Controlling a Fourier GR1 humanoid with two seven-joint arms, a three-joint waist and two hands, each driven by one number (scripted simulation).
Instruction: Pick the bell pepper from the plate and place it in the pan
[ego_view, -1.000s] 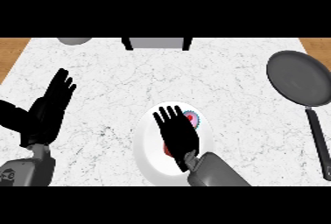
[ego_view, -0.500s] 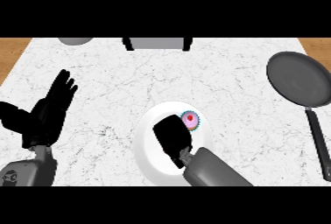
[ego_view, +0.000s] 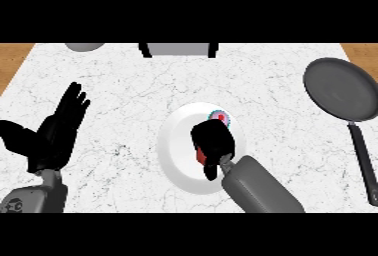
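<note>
Right robot hand (ego_view: 214, 140) hunches over the white plate (ego_view: 176, 150) at the middle of the marbled surface (ego_view: 125, 85). Its fingers are folded downward and, by the look of it, curled round the bell pepper (ego_view: 201, 158). Only a red sliver of the pepper shows, at the hand's near-left edge.

A small red-and-teal patch (ego_view: 220, 116) peeks out just beyond the fingers, at the plate's far rim. It belongs to a cupcake, a separate thing from the pepper, and the pepper's long axis is hidden.

The pepper lies directly under the hand, over the plate, and as far as can be judged it is not yet lifted.

The grey pan (ego_view: 341, 87) waits well apart to the right and somewhat farther away, its handle (ego_view: 363, 165) trailing toward the near edge along the right side. The coming move turns on that relation. Once the pepper is up, the carry goes right and a little far across the surface, to the round bowl of the pan rather than the handle. The right hand is plainly the nearer one for the job.

Left robot hand (ego_view: 55, 132) rests at the left of the surface, fingers spread and upright, well apart from plate and pan, holding nothing.
</note>
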